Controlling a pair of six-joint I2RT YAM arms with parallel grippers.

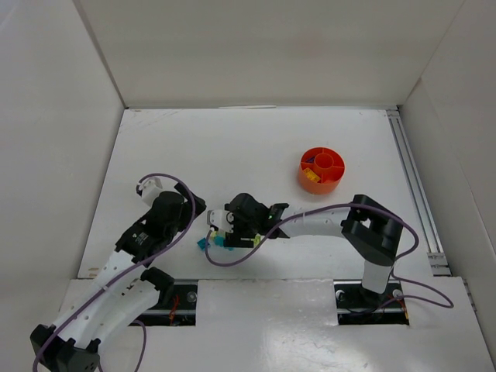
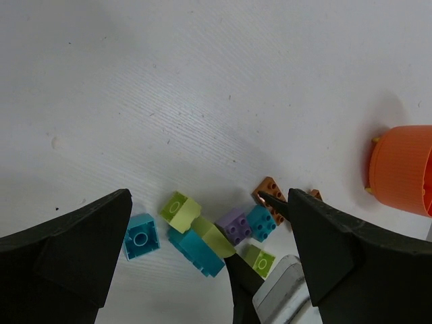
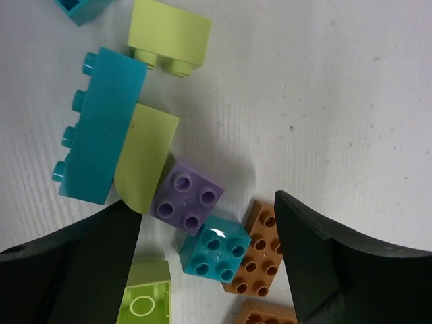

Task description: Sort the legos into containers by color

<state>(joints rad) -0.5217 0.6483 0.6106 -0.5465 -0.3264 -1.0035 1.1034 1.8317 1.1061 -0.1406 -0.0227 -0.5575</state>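
The legos lie in a loose cluster near the table's front edge. My right gripper (image 3: pixel 206 202) is open and low over them. Between its fingers lie a small teal brick (image 3: pixel 216 248), a purple brick (image 3: pixel 185 197) and a brown plate (image 3: pixel 260 250). A long teal brick (image 3: pixel 98 125), a curved pale yellow-green piece (image 3: pixel 143 156) and a lime brick (image 3: pixel 145 297) sit to its left. My left gripper (image 2: pixel 209 196) is wide open just beside the same cluster and holds nothing. The orange bowl (image 1: pixel 322 169) with its containers stands to the back right and holds a few bricks.
White walls enclose the table on three sides. A metal rail (image 1: pixel 415 186) runs along the right edge. In the left wrist view the bowl's wall (image 2: pixel 405 169) shows at the right. An upturned teal brick (image 2: pixel 140 236) lies at the cluster's left end.
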